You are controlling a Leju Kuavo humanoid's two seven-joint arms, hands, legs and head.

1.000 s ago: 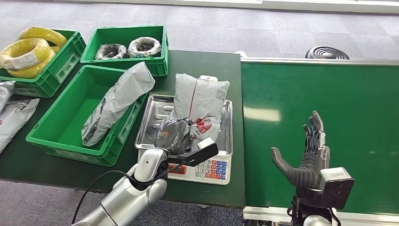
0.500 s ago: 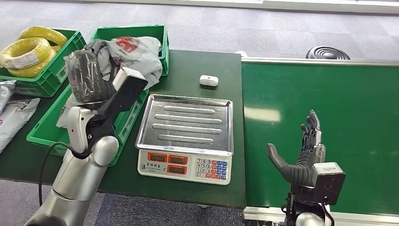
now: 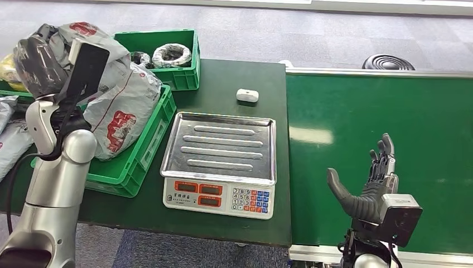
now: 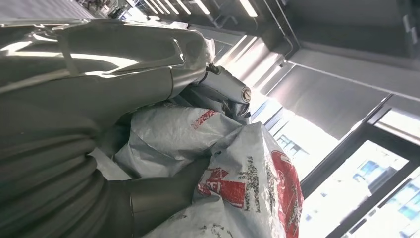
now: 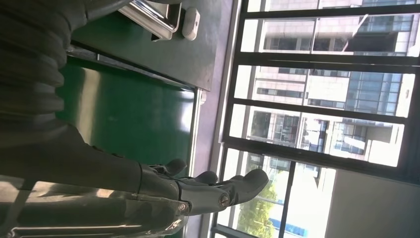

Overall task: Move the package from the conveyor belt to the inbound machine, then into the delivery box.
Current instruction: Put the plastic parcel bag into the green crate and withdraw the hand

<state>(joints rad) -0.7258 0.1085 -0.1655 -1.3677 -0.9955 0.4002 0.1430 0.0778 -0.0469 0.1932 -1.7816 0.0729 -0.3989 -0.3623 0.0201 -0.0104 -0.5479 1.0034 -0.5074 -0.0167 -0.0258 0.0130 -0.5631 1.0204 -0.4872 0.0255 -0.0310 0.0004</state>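
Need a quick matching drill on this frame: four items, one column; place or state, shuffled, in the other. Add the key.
1. package
2. scale tray
3. right hand
4. small white device

A. over the green belt, fingers spread
B. bare, nothing on it
C. held over the green bin
D. lying on the table behind the scale

Pairs: 1-C, 2-B, 3-A, 4-D

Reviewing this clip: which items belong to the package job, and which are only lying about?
Job items:
- grey package, held by the left robot hand above the green delivery box
- scale
- conveyor belt

Lying about:
- crate of yellow cable coils
- crate of dark coils
- small white device
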